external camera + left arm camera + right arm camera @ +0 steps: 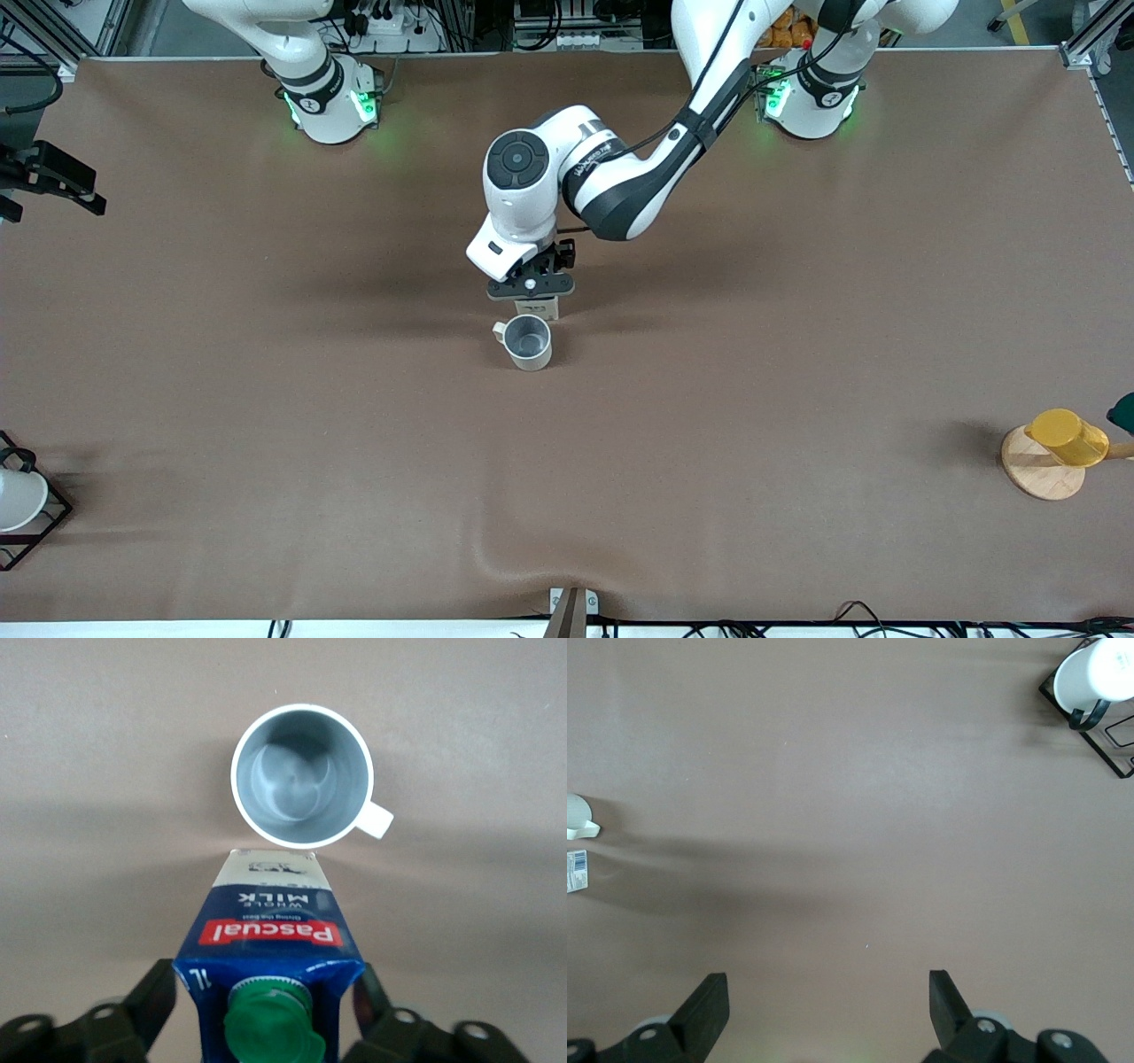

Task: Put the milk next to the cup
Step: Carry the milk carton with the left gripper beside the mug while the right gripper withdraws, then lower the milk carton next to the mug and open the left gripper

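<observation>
The milk (270, 930), a dark-blue carton with a green cap and a red label, stands upright on the table right beside the cup (301, 775). The cup is a pale mug with a grey inside and a small handle. In the front view the cup (529, 341) stands mid-table, just nearer to the camera than the milk (547, 307), which the hand mostly hides. My left gripper (530, 285) is over the milk, its fingers (159, 992) against the carton's two sides. My right gripper (828, 992) is open and empty, and waits high over bare table.
A yellow cup (1067, 436) hangs on a wooden mug stand toward the left arm's end. A white cup (18, 498) sits in a black wire rack (49, 523) toward the right arm's end; it also shows in the right wrist view (1099, 673).
</observation>
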`<state>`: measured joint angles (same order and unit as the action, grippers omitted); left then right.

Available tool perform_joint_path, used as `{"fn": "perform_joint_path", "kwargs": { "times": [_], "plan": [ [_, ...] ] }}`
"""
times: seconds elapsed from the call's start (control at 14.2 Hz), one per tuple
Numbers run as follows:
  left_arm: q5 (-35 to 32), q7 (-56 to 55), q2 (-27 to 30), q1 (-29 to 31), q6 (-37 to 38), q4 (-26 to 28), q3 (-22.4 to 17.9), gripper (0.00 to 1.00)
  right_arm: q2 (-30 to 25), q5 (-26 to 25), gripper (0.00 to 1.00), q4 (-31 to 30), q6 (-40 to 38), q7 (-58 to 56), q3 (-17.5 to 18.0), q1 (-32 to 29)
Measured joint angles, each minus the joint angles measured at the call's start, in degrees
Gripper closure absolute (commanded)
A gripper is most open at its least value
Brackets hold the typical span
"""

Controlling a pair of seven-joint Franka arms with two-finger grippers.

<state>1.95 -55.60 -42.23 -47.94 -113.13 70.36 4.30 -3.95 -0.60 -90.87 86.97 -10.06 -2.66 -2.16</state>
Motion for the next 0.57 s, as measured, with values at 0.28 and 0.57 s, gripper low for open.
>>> {"fn": "perform_joint_path", "kwargs": {
  "times": [0.28,0.57],
  "plan": [
    [-0.30,0.00,3.13,0.31,0.28,-2.14,-1.77,0.00,0.42,0.14,0.00,0.11,2.50,0.00,0.03,0.00],
    [-0.79,4.15,12.20,3.27,12.25,-1.88,-6.04,0.00,1.31,0.20,0.00,0.20,4.80,0.01,0.01,-0.02]
  ]
}}
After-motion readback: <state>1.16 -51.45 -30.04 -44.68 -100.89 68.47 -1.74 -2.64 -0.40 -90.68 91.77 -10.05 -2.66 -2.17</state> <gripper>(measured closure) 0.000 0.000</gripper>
